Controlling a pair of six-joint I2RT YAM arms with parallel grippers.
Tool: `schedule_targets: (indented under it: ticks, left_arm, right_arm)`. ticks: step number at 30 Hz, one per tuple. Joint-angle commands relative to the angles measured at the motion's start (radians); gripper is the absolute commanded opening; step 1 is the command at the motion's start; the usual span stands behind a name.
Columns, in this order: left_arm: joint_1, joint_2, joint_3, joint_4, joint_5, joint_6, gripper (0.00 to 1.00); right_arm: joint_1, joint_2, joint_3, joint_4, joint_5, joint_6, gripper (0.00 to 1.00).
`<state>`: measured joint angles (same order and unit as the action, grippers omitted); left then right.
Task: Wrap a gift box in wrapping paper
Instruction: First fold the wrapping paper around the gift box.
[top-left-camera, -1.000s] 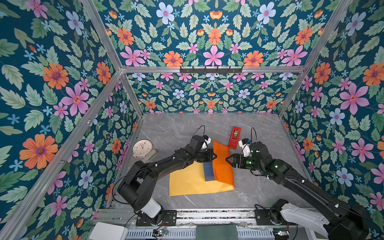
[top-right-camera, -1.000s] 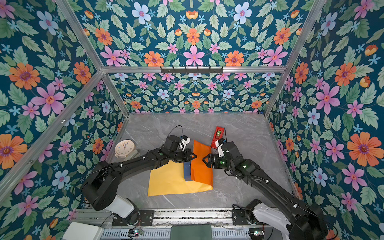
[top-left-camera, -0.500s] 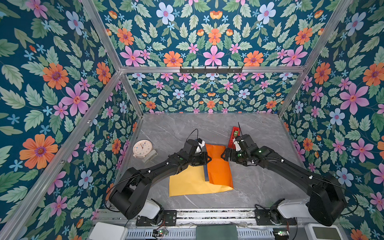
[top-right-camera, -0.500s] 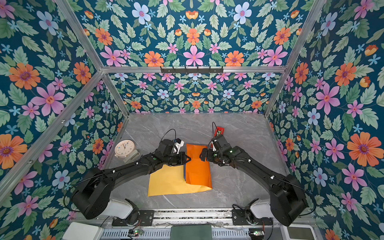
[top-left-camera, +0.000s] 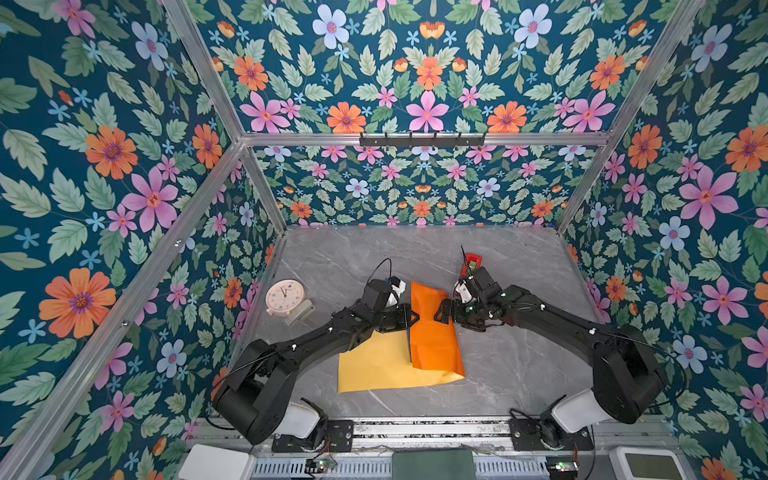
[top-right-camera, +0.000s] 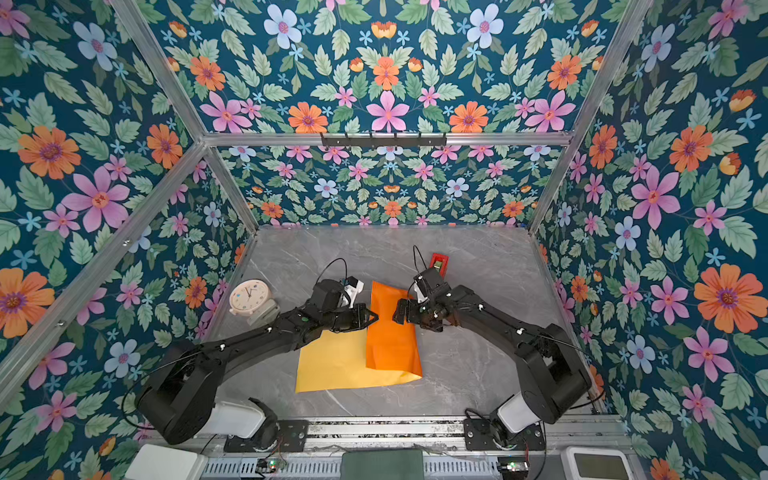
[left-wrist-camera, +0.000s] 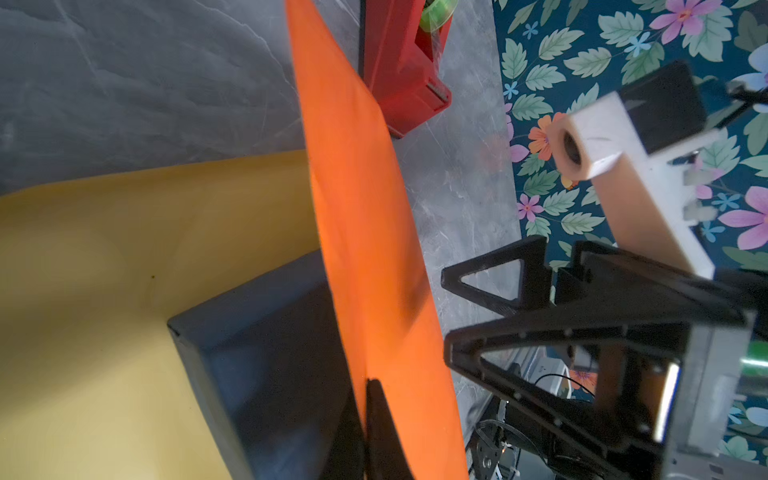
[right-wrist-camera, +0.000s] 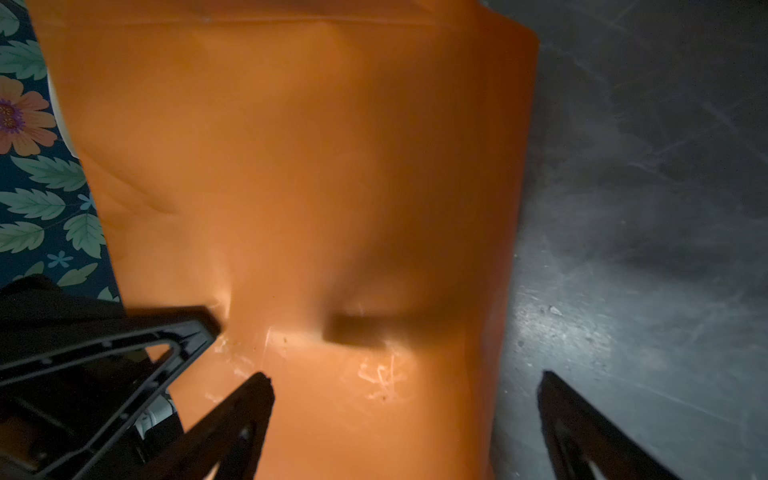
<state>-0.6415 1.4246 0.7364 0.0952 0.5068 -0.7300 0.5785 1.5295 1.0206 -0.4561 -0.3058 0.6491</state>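
The wrapping paper lies yellow side (top-left-camera: 374, 365) up, with its glossy orange flap (top-left-camera: 432, 332) folded up and over the gift box. In both top views the flap hides the box. The left wrist view shows the navy gift box (left-wrist-camera: 270, 353) on the yellow sheet (left-wrist-camera: 104, 249), under the orange flap (left-wrist-camera: 365, 208). My left gripper (top-left-camera: 411, 318) (left-wrist-camera: 365, 399) is shut on the flap's left edge. My right gripper (top-left-camera: 440, 309) (right-wrist-camera: 403, 382) stands open over the flap's right side, one finger above the paper (right-wrist-camera: 311, 166), the other above the table, holding nothing.
A red tape dispenser (top-left-camera: 473, 262) (left-wrist-camera: 399, 70) stands just behind my right wrist. A round cream clock (top-left-camera: 286, 297) sits at the left of the grey marble table (top-left-camera: 519, 365). Flowered walls close in the back and both sides.
The orange flap has swung left over the box, covering the blue strip that showed before. Both grippers moved slightly left. My right gripper's jaws have spread wider.
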Motion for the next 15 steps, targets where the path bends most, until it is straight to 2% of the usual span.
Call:
schedule_targets:
  ticks: [1, 15]
  left_arm:
    - [0.008, -0.001, -0.001, -0.017, 0.002, 0.022, 0.0]
    - [0.02, -0.016, -0.025, -0.041, -0.005, 0.035, 0.0]
  right_arm:
    - [0.0, 0.013, 0.007, -0.009, -0.018, -0.015, 0.99]
    - [0.001, 0.057, 0.002, -0.007, -0.049, -0.023, 0.99]
